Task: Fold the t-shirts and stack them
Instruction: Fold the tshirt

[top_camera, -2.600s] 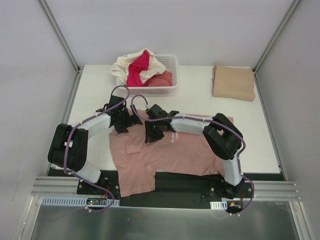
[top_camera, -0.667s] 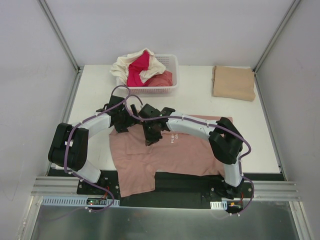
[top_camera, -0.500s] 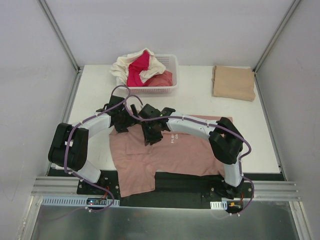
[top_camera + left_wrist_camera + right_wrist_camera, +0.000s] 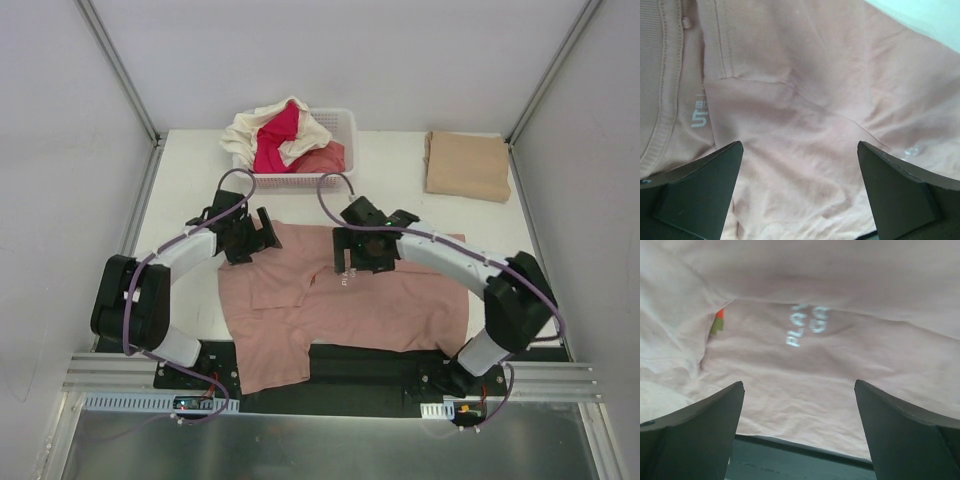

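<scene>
Top external: creased pink t-shirt [image 4: 385, 305] beneath left hand [image 4: 264, 236], right hand [image 4: 349, 264], both apart

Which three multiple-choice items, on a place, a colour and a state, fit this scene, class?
1. Where does the tan shirt lie?
A near left corner; B far right corner of the table; C under an arm.
2. What colour is the spread shirt?
A pink; B blue; C white.
3. How are the left gripper and right gripper?
A both shut; B one shut; C both open.

1 B: it lies folded, alone, at the far right.
2 A: dusty pink in every view.
3 C: in both wrist views the jaws stand wide apart.
</scene>
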Tool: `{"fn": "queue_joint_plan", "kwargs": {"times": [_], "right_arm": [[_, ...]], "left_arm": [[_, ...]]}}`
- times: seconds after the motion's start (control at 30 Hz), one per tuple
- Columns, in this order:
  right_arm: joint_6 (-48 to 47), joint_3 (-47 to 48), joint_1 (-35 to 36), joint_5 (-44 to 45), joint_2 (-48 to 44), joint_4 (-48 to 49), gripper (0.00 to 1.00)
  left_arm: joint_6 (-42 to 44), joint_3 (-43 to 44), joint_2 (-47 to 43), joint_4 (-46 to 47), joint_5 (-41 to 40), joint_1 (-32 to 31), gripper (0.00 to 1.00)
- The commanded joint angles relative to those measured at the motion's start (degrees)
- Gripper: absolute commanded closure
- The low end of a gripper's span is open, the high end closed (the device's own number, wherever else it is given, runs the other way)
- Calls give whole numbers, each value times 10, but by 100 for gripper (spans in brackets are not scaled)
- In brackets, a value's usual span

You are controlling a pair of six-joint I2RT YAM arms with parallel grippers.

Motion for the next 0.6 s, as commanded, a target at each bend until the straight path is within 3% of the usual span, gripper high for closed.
{"fn": "queue_joint_plan", "kwargs": {"times": [0.0,0.23,0.4,0.57], "right_arm": [[-23,-48,-60,67,-114,-25,3],[-74,-114,-246,60,-190,-16,3],[-107,-104,-357,10,-118,15,3],[-130,-69,-416,-33,-32,31,3]], "left_arm": [[12,-2,-68,-22,36,6,1],[3,71,-47,-21,69,-9,1],[6,138,54,-20,61,-17,0],[2,164,131,-21,52,-14,1]]}}
